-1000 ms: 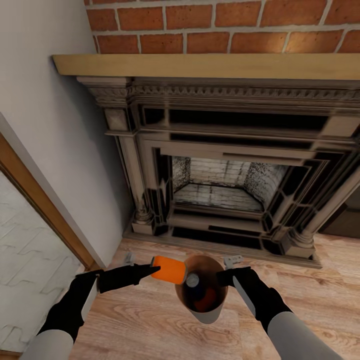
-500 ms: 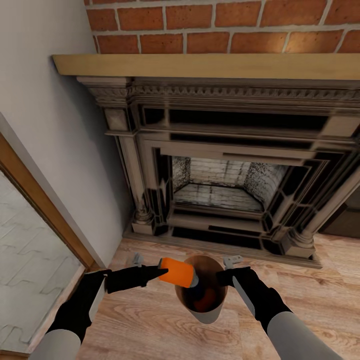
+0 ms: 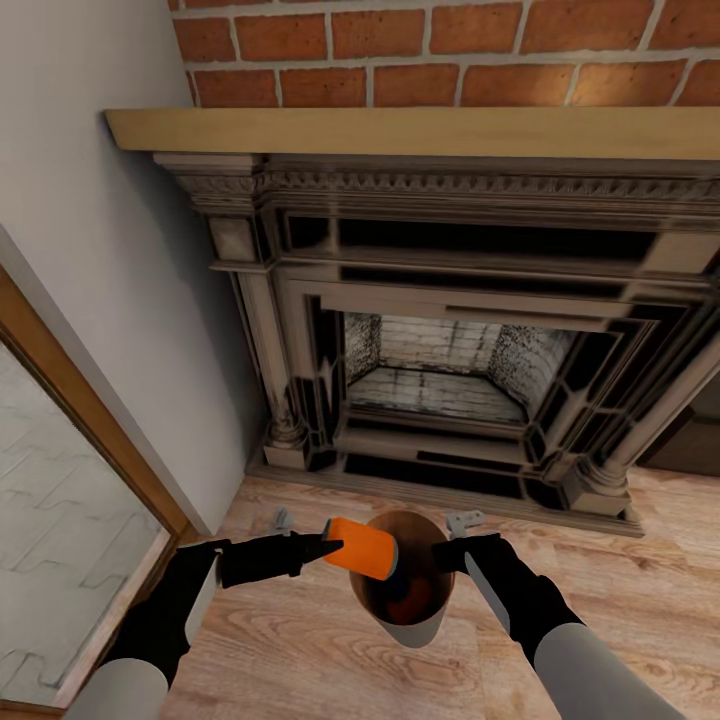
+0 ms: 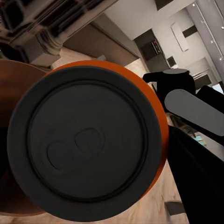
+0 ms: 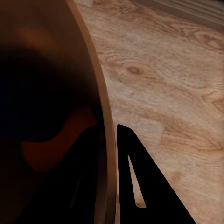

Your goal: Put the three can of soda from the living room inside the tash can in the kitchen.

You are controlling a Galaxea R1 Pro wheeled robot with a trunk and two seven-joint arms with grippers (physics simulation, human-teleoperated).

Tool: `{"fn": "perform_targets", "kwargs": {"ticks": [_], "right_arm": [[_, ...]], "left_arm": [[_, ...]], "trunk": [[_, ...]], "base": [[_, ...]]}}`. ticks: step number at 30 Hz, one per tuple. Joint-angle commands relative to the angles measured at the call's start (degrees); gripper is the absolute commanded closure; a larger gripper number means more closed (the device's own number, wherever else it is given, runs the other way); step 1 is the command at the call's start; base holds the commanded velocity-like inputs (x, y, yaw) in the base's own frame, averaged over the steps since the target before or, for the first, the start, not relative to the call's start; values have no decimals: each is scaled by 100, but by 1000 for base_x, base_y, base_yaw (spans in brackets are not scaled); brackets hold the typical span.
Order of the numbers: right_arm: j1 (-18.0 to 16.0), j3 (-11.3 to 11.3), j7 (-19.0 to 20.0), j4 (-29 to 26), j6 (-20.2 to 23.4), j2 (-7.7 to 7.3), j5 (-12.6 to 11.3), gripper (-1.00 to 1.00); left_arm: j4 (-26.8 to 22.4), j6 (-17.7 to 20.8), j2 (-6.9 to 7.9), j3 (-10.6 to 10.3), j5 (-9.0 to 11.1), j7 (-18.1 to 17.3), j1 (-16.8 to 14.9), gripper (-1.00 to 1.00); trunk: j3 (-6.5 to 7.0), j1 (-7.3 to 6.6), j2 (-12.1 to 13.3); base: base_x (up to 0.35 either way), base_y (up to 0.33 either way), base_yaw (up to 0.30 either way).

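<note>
Orange can (image 3: 360, 548) between left fingers (image 3: 318, 546)

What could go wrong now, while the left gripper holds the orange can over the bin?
The orange can lies sideways over the left part of the bin's rim, so on release it may hit the rim and roll away on the wood floor. The right gripper pinches the bin's wall by a thin edge; a knock from the left gripper might tip the bin.
</note>
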Motion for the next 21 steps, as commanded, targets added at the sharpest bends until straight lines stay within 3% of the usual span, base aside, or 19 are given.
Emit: {"fn": "perform_targets", "kwargs": {"ticks": [1, 5, 11, 17, 21], "right_arm": [[-2, -3, 33, -1, -2, 1, -53, 100], [-2, -3, 33, 1, -2, 1, -53, 100], [-2, -3, 33, 5, -2, 1, -53, 100], [-2, -3, 33, 6, 3, 1, -53, 100], [-2, -3, 33, 6, 4, 1, -53, 100]], "left_arm": [[4, -9, -22, -2, -4, 62, 0, 100], [29, -9, -130, -81, -10, 206, 0, 100], [52, -9, -185, -205, -7, 579, 0, 100], [58, -15, -235, -226, -13, 694, 0, 100], [66, -16, -242, -246, -8, 1059, 0, 100]], "trunk": [[0, 0, 0], [0, 0, 0], [0, 0, 0], [0, 0, 0], [0, 0, 0]], "base": [[0, 0, 0], [0, 0, 0], [0, 0, 0], [0, 0, 0], [0, 0, 0]]}}
